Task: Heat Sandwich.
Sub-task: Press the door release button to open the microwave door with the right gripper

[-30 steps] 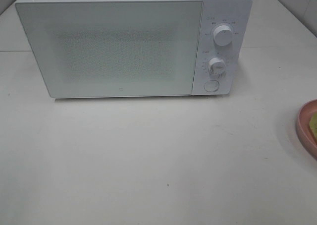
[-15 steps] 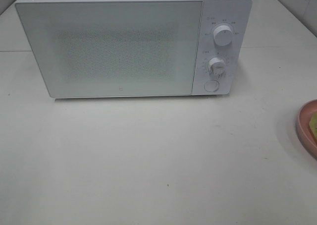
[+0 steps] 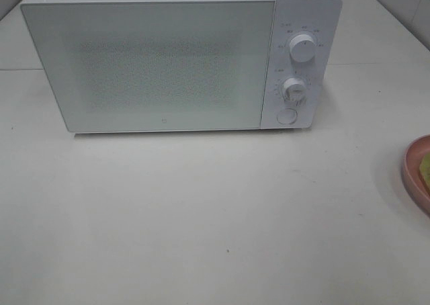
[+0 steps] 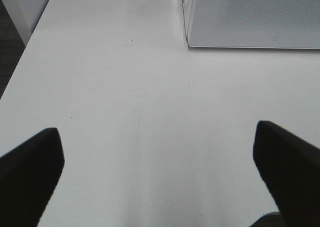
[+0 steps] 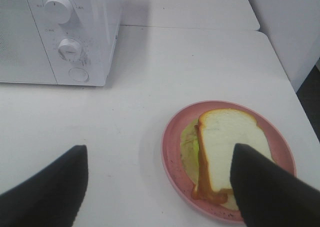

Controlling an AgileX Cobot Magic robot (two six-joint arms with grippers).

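Plain matte-black, blunt-ended fingers (image 4: 30,172)

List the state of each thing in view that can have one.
Microwave door: shut.
Sandwich: lying on the plate, not gripped.
Pink plate: on the table, outside the microwave.
Left tool: open, empty.
Right tool: open, empty.
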